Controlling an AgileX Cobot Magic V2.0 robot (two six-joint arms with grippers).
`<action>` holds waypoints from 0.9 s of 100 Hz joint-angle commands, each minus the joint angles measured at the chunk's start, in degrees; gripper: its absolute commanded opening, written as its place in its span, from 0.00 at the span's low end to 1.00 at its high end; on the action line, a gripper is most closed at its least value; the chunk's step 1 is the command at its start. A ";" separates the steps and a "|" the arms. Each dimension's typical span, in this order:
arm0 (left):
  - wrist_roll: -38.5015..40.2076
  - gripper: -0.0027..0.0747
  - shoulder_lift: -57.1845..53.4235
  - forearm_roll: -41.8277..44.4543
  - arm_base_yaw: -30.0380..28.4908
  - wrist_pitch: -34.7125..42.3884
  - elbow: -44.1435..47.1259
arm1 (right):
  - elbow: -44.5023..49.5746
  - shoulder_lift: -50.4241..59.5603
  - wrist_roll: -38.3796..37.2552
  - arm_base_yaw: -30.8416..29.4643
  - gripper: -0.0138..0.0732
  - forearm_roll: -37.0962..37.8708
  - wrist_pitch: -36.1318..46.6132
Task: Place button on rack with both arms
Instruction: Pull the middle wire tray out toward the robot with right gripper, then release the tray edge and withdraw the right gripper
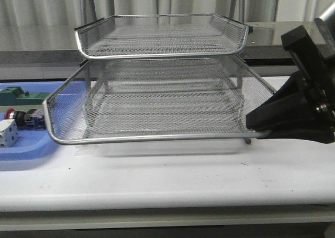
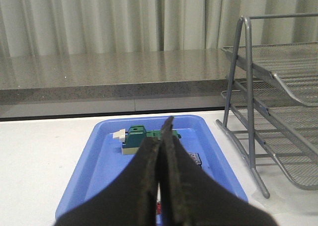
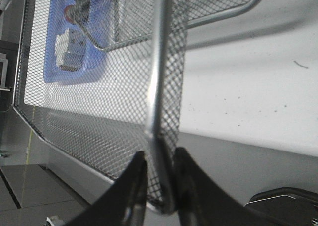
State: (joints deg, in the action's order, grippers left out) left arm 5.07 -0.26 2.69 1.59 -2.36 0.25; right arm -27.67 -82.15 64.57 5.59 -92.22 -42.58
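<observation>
Right gripper [image 3: 160,186] clamping rack [image 1: 157,136] rim, tilted

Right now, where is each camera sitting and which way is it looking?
Front view: faces forward over the table at the rack; the right arm shows.
Left wrist view: above the blue tray; the shut left gripper shows.
Right wrist view: at the rack's rim; the right gripper clamps it.
All three share the rack and tray.

silver mesh rack [image 1: 162,99], blue tray [image 1: 23,151]
</observation>
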 commanded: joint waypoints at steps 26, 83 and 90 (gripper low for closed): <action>0.52 0.01 -1.79 -0.13 -0.18 5.09 1.87 | -0.91 5.26 0.93 0.04 0.76 3.46 -4.20; 0.52 0.01 -1.79 -0.13 -0.18 5.09 1.87 | -8.88 24.71 -40.21 0.04 0.70 57.38 -1.39; 0.52 0.01 -1.79 -0.13 -0.18 5.09 1.87 | -10.89 27.76 -45.72 0.04 0.70 64.27 -3.10</action>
State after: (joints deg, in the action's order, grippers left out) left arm 5.07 -0.26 2.69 1.59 -2.36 0.25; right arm -34.55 -58.71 26.69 5.66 -36.78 -43.89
